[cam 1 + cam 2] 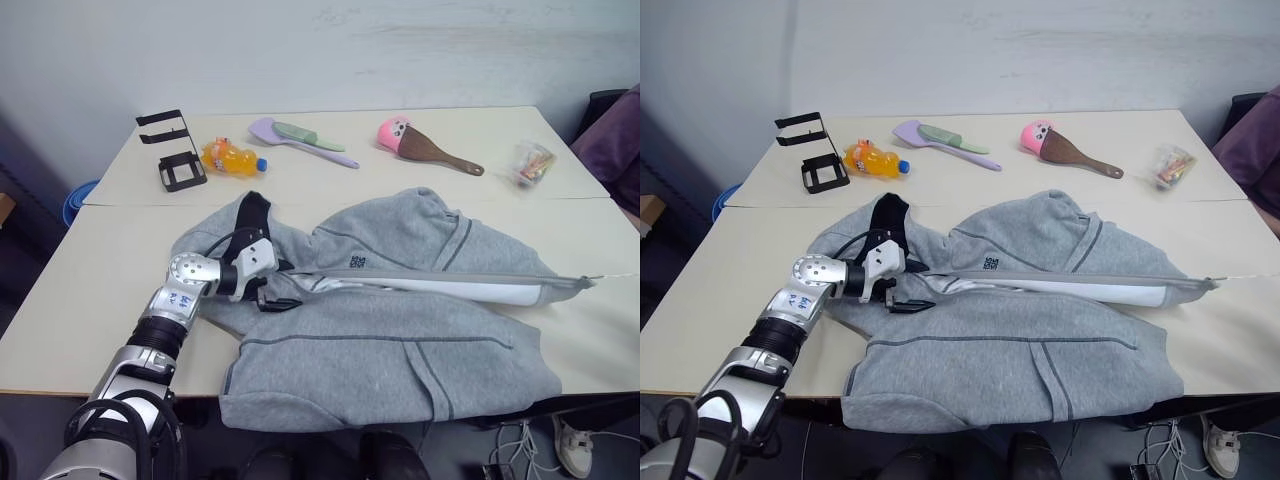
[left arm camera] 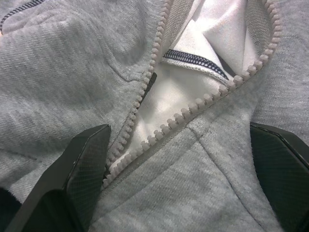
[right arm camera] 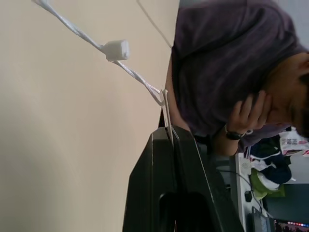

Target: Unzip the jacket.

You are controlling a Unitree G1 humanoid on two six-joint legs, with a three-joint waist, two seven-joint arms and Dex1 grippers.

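Observation:
The light-grey fleece jacket [image 1: 400, 350] lies flat across the table [image 1: 90, 270], hood to the left. Its zip stands parted along the front, with white lining [image 1: 470, 290] showing between the two edges. My left gripper [image 1: 272, 290] rests on the collar end, open, its fingers [image 2: 82, 164] wide apart on either side of the parted zip teeth [image 2: 145, 92]. A thin white cord [image 1: 612, 277] runs from the jacket's right end off to the right. In the right wrist view my right gripper [image 3: 166, 133] is shut on that cord [image 3: 140, 77], which carries a small white toggle [image 3: 116, 50].
Along the far side stand a black wire stand [image 1: 172, 150], an orange bottle [image 1: 232, 158], a purple spatula with a green brush [image 1: 300, 138], a pink-headed wooden brush [image 1: 425, 145] and a clear packet [image 1: 533, 162]. A person in purple [image 3: 227, 63] sits at the right.

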